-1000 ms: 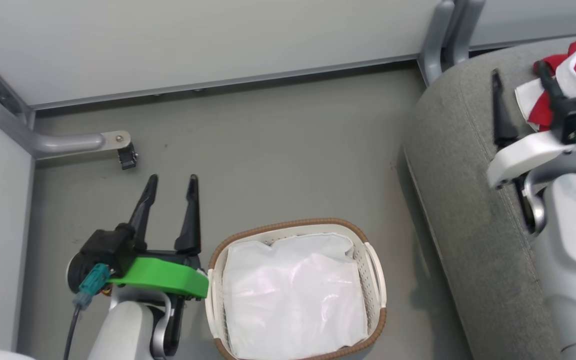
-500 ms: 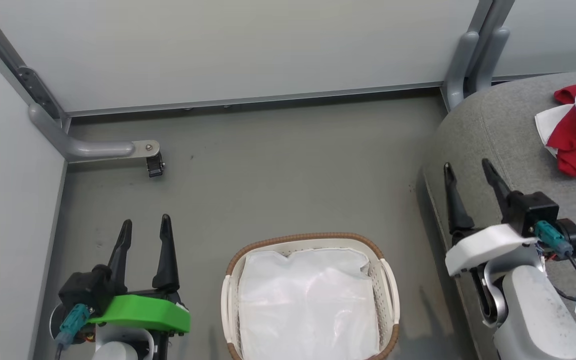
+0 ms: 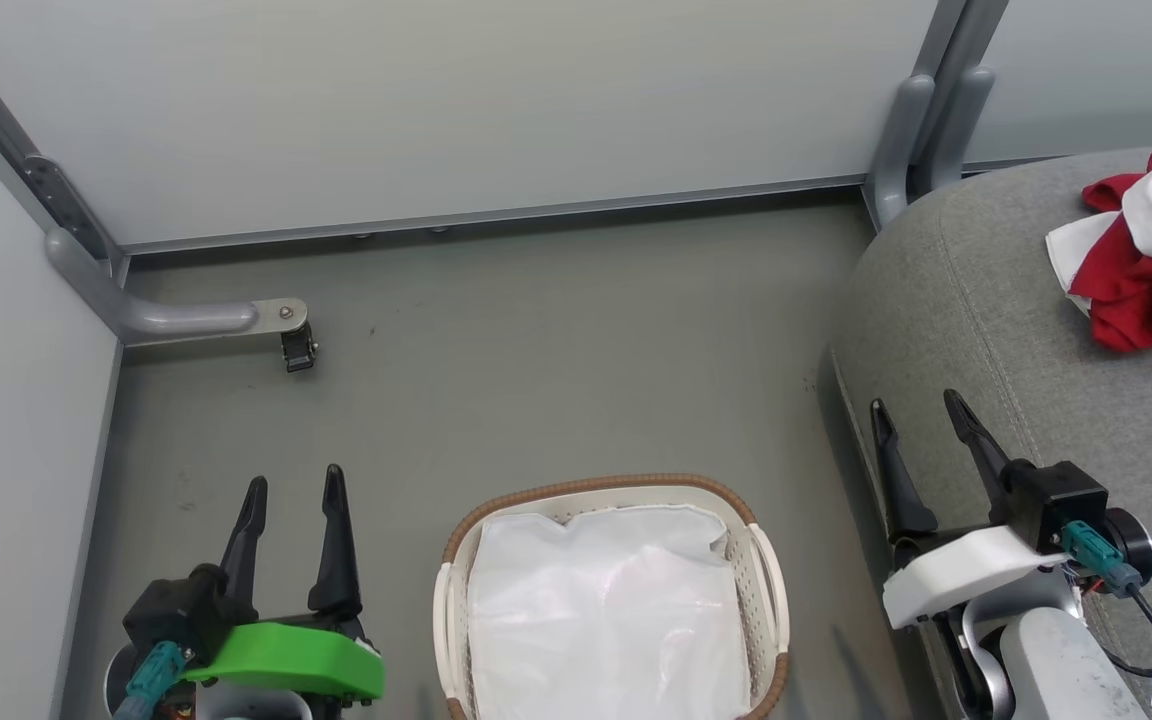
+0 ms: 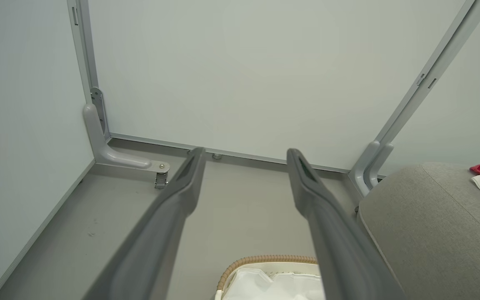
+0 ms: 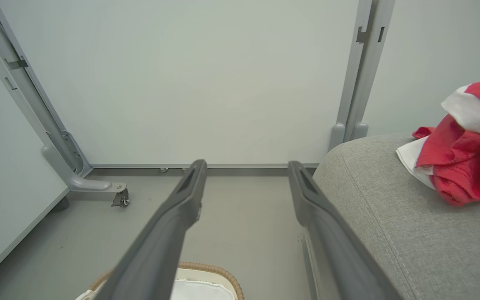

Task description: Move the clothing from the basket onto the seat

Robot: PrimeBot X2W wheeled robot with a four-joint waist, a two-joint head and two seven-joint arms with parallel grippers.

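**Clothing on the seat, closest to the right arm**

The red-and-white clothing (image 3: 1141, 270) lies bunched on the grey seat (image 3: 976, 300), at the far right of the head view and partly cut by its edge. The heap is crumpled, with no clear long axis, and whether it holds both garments cannot be told. It sits ahead of and to the right of the right pincer (image 3: 914, 401), which hangs over the seat's near edge with its fingers spread and nothing between them. The left pincer (image 3: 295, 477) is equally wide and empty above the floor (image 3: 536, 340), well apart from the clothing. The basket (image 3: 576, 487) stands between the two arms and shows just its white liner (image 3: 606, 620). The transfer looks done; any tidying would fall to the right arm.
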